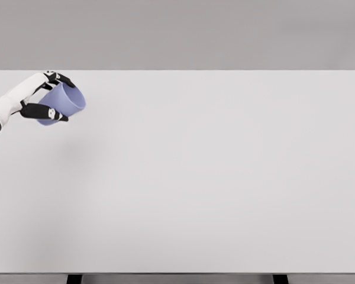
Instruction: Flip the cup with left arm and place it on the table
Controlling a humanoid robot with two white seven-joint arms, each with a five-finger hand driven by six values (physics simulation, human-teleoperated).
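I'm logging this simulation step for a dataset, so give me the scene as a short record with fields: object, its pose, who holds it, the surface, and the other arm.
object: light blue plastic cup
pose: tilted on its side, lifted, apparently clear of the tabletop
holder: left hand, black fingers wrapped around the cup's wall, arm entering from the left edge
location: far left of the picture, near the table's back edge
surface: plain white rectangular table
right arm: not in view
task state: cup held in the hand, not yet set down

We see the left hand (42, 94) holding the tilted blue cup (65, 102) above the white table (213, 177), far left.
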